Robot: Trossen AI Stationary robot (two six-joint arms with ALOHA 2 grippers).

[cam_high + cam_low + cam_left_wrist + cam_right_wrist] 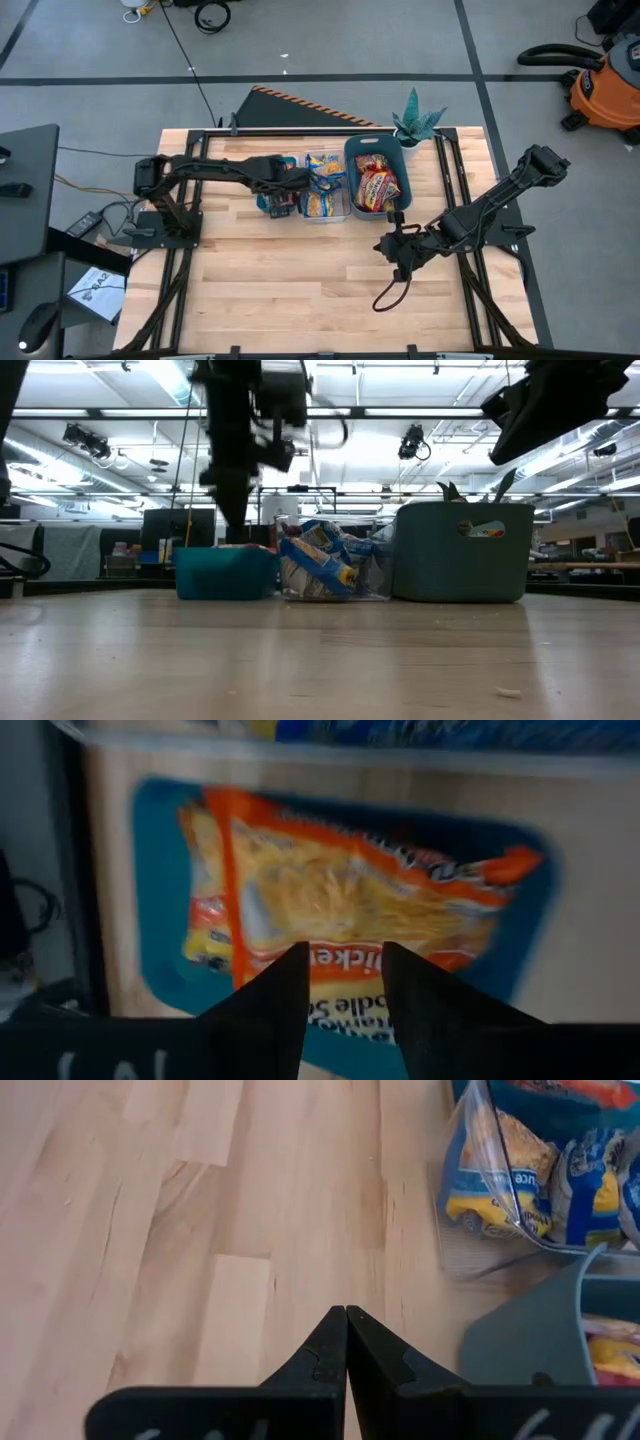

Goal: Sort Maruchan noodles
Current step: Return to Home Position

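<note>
two grippers. left gripper [345, 952]: jaws a narrow gap apart, empty, hanging over the orange noodle packets [340, 890] lying in the teal bin [158, 900], seemingly not touching. right gripper [346, 1312]: jaws pressed together, empty, above the table [150, 1230].

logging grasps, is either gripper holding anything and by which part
Nothing is held. The left gripper hangs open above the orange noodle packet in the teal bin; the right gripper is shut, empty, over the table.
</note>
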